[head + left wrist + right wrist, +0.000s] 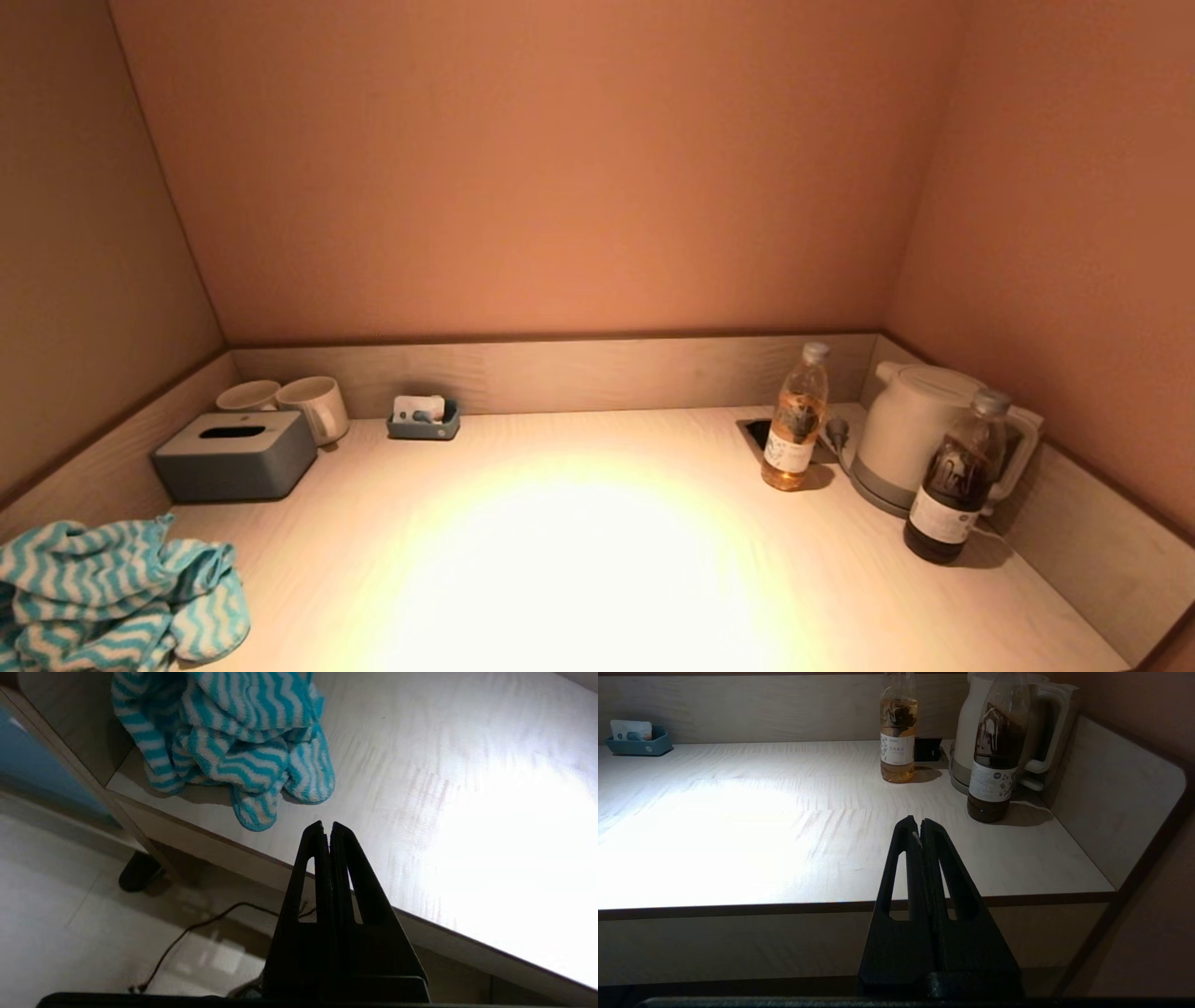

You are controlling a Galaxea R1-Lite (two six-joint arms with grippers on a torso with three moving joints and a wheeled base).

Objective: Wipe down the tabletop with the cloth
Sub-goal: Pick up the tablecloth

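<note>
A crumpled cloth (pixel 103 597) with teal and white wavy stripes lies at the near left corner of the pale wooden tabletop (pixel 597 560). It also shows in the left wrist view (pixel 233 742). My left gripper (pixel 328 826) is shut and empty, off the table's front edge, a short way from the cloth. My right gripper (pixel 919 822) is shut and empty, in front of the table's near right edge. Neither gripper shows in the head view.
A grey tissue box (pixel 233 455), two white mugs (pixel 313 406) and a small blue tray (pixel 425 420) stand at the back left. An amber bottle (pixel 795 420), a white kettle (pixel 910 434) and a dark bottle (pixel 957 481) stand at the right. Low walls rim the table.
</note>
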